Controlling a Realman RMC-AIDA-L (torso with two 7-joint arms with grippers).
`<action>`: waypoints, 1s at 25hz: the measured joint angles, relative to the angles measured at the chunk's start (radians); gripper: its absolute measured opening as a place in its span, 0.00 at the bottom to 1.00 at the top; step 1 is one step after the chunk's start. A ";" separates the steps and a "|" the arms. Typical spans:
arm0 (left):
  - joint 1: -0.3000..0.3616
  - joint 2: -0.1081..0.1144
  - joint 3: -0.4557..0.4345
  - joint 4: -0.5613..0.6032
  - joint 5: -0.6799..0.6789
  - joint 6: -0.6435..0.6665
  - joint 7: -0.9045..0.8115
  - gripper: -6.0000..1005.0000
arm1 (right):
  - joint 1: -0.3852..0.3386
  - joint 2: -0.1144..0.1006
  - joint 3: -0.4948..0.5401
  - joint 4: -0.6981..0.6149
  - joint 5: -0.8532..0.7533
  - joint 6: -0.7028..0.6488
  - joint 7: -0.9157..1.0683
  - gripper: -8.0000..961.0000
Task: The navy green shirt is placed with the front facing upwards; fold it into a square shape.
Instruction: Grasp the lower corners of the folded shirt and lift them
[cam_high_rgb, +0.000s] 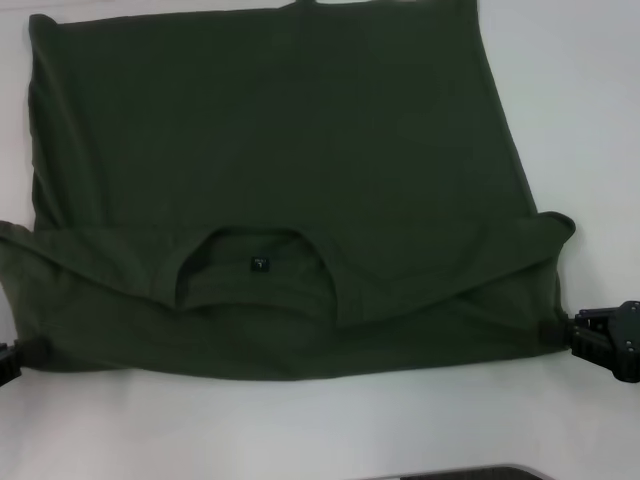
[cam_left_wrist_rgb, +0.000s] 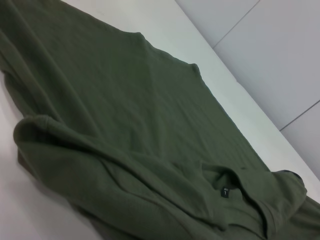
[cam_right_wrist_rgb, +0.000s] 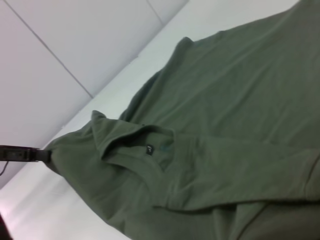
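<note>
You have one dark olive-green cotton shirt (cam_high_rgb: 280, 150) spread on the white table (cam_high_rgb: 590, 120), filling the upper and middle head view. Its collar end is folded over toward the lower frame, with one small black neck label (cam_high_rgb: 260, 265) showing. Two grippers are at work: the left gripper (cam_high_rgb: 12, 358) at lower left and the right gripper (cam_high_rgb: 575, 332) at lower right each pinch a shirt corner.

We are counting one navy green shirt (cam_high_rgb: 280, 150), carrying one small dark collar label (cam_high_rgb: 259, 265), lying on one white table (cam_high_rgb: 590, 120), and we are seeing two grippers: the left gripper (cam_high_rgb: 8, 360) and the right gripper (cam_high_rgb: 575, 333).
</note>
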 joint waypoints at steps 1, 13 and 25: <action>0.000 0.001 -0.005 0.001 0.004 0.005 0.002 0.06 | 0.000 0.000 0.000 0.000 -0.004 -0.004 -0.001 0.08; 0.009 0.003 -0.015 0.008 0.051 0.073 0.050 0.06 | -0.027 0.001 0.006 0.002 -0.049 -0.052 -0.089 0.08; -0.002 0.017 -0.118 0.008 0.067 0.093 0.079 0.05 | -0.007 -0.002 0.114 -0.014 -0.042 -0.131 -0.108 0.08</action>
